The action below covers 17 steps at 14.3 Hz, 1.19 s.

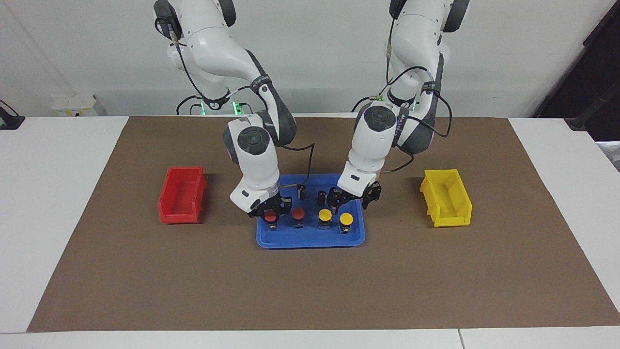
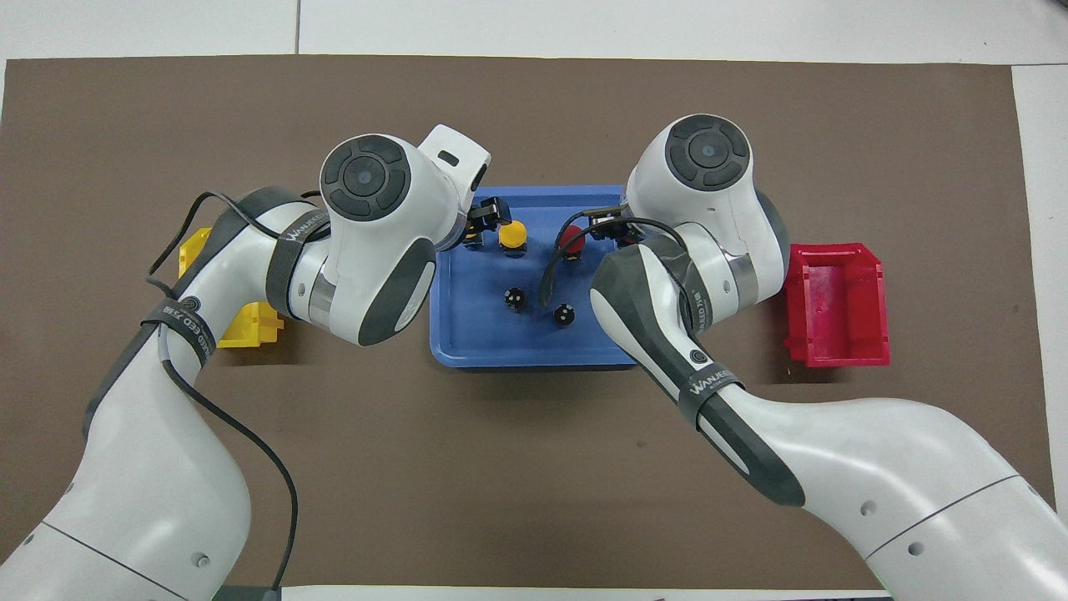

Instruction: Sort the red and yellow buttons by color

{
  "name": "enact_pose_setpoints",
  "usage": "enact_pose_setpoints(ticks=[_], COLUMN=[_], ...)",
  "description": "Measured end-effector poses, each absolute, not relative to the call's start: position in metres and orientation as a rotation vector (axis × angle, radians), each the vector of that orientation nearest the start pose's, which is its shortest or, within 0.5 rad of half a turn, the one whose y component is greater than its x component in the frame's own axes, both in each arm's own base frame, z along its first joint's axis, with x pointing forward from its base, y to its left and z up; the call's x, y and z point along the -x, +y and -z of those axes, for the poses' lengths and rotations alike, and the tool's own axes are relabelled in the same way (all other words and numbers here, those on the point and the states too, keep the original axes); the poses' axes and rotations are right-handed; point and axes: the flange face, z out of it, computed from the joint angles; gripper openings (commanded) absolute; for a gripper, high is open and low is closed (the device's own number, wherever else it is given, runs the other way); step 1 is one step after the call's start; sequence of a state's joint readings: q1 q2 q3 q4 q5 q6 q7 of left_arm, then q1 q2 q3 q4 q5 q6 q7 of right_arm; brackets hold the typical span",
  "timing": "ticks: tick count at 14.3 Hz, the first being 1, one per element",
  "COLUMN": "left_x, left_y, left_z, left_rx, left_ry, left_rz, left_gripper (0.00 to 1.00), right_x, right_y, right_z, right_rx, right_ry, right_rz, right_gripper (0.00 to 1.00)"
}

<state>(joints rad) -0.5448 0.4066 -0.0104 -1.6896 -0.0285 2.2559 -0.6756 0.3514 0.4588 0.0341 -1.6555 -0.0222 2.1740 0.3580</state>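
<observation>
Buttons first: I'm counting four, two red and two yellow, all sitting in one row in the blue tray [image 1: 310, 242], each on a little black base. Going from the right arm's end of the table, they're lining up as outer red button [image 1: 272, 216], inner red button [image 1: 298, 214], inner yellow button [image 1: 324, 214], outer yellow button [image 1: 346, 219]. Counting the rest from big to small: two white arms reaching in, one brown mat [image 1: 310, 291] lying on the white table [image 1: 48, 194], one tray, two bins and two dark cylinders.

Now the claws. The right gripper [image 1: 272, 213] is sitting low in the tray and pinching the outer red button, with a finger on each side of the red cap, so that cap is only partly showing. The left gripper [image 1: 349, 206] is hanging over the outer yellow button with its fingers spread wide and nothing between them. It's not touching the button.

Containers: the tray is sitting mid-mat and carrying all four buttons plus both cylinders. One dark cylinder [image 1: 302, 190] and the other dark cylinder [image 1: 321, 197] are standing upright, nearer to the robots than the button row. The red bin [image 1: 181, 201] is sitting on the mat toward the right arm's end, well apart from the tray. The yellow bin [image 1: 448, 198] is sitting toward the left arm's end, also well apart.
</observation>
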Motion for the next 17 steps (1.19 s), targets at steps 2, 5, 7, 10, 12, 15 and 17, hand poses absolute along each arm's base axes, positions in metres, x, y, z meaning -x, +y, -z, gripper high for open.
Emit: enact_pose_setpoints(ticks=[2,5,7,10,12,15,17], left_x=[-0.581,-0.585,-0.586,-0.586,-0.586,-0.587,-0.587], left_y=[-0.36,-0.362,-0.363,-0.363,-0.362,-0.361,-0.361], left_z=[-0.372,-0.364,-0.359,-0.357,-0.357,-0.356,-0.366], left_rx=[3.245,3.248,3.249,3.248,3.247,3.242,3.219], left_ry=[-0.252,-0.264,-0.267,-0.286,-0.299,-0.307,-0.308], left_rz=[0.194,0.205,0.207,0.204,0.203,0.196,0.135], left_gripper=[0.81,0.75,0.67,0.35,0.1,0.02,0.02], right_x=[-0.637,-0.633,-0.617,-0.583,-0.565,-0.542,-0.527], right_y=[0.223,0.133,0.07,0.0,-0.024,-0.019,-0.017], right_z=[-0.375,-0.435,-0.466,-0.459,-0.435,-0.398,-0.38], right_rx=[3.126,3.149,3.144,3.112,3.103,3.106,3.108], right_ry=[-0.086,-0.166,-0.164,-0.14,-0.109,-0.126,-0.165], right_rz=[0.093,-0.004,-0.072,-0.166,-0.189,-0.18,-0.149], right_gripper=[0.07,0.07,0.07,0.07,0.07,0.07,0.07])
